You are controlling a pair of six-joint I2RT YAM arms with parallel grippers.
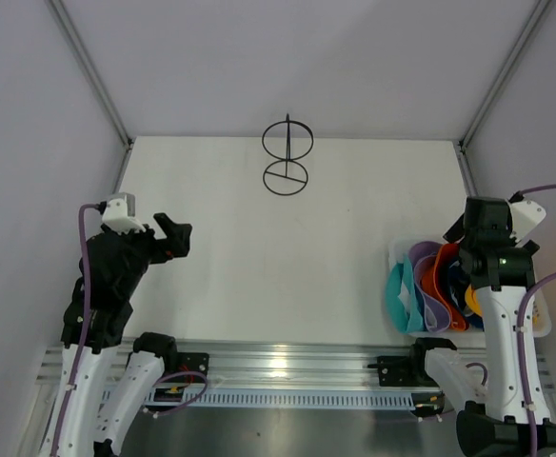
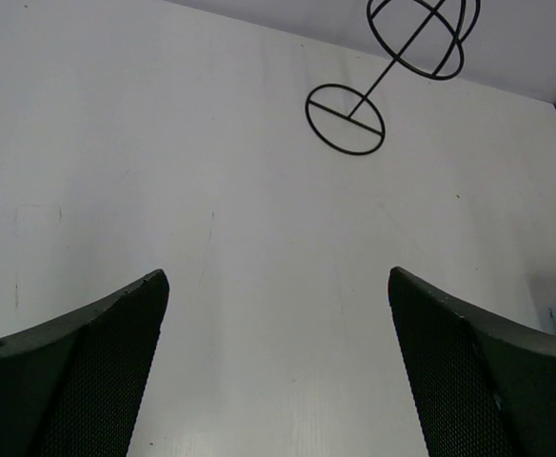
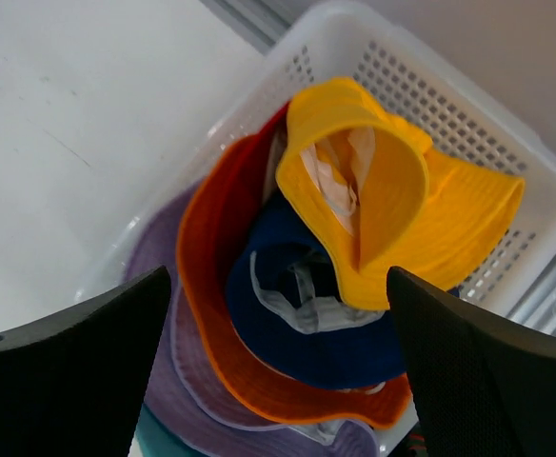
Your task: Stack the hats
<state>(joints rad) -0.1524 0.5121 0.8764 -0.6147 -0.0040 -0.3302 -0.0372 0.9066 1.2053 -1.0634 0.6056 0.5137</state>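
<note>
The left arm (image 1: 97, 295) and the right arm (image 1: 502, 314) are each built from white lower links and black upper housings, with a lavender cable (image 1: 81, 238) attached and a white camera module (image 1: 121, 211) fitted at the wrist. A small green light (image 1: 500, 259) is seen on the right arm's black housing. The fingers (image 2: 78, 381) are shown as black wedges with fine mesh-textured inner faces.

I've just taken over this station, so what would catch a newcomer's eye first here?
The bright hats crammed in the white basket at the table's right edge, a yellow hat on top, with the right hand open above them. Next, the black wire stand at the far middle, while the left hand hangs open over the table.
</note>
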